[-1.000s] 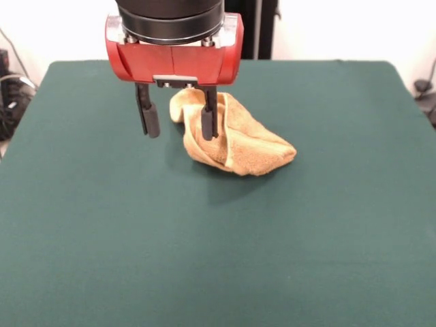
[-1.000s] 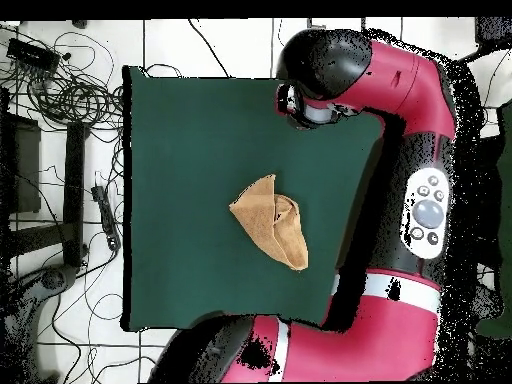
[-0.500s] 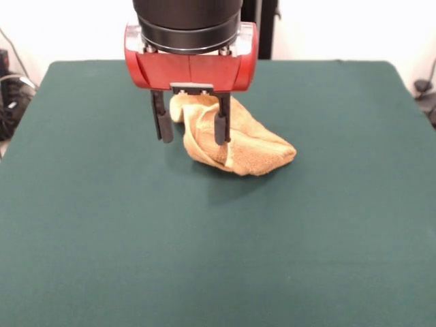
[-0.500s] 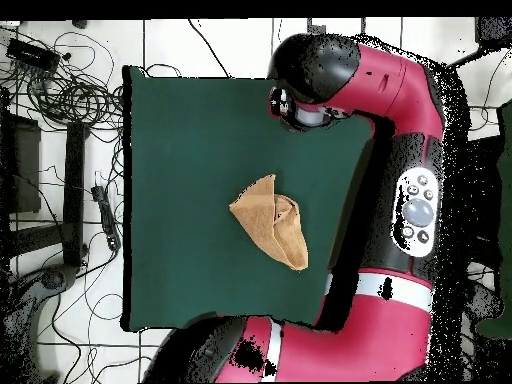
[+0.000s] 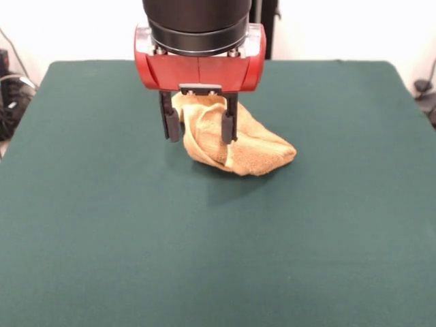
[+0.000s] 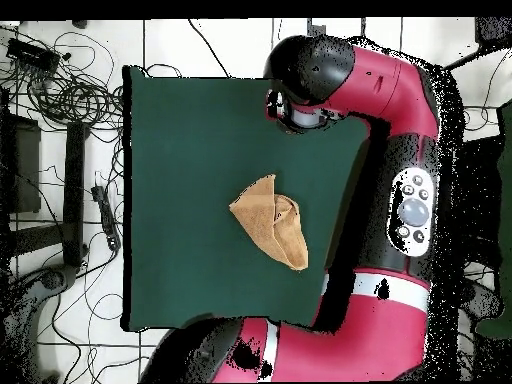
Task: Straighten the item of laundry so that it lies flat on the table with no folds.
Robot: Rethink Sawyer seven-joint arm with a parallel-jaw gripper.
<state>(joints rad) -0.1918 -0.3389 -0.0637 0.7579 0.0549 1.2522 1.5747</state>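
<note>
Towel: the golden yellow-orange terry towel [image 5: 235,139] lay crumpled and folded over itself on the table, in a rough wedge with a paler hemmed edge along one fold; in the overhead view [image 6: 271,220] it sat near the middle of the cloth top, nearer the arm's side.
Table: the dark green felt-topped table [image 5: 204,259] was bare around the towel.
Gripper: the red and black gripper [image 5: 199,127] hung in front of the towel's left part in the front view, jaws spread apart with nothing between them; one dark finger [image 5: 227,127] overlapped the towel, the other stood beside its edge. Whether it touched the cloth could not be told.
Floor: cables [image 6: 60,80] lay beside the table.
</note>
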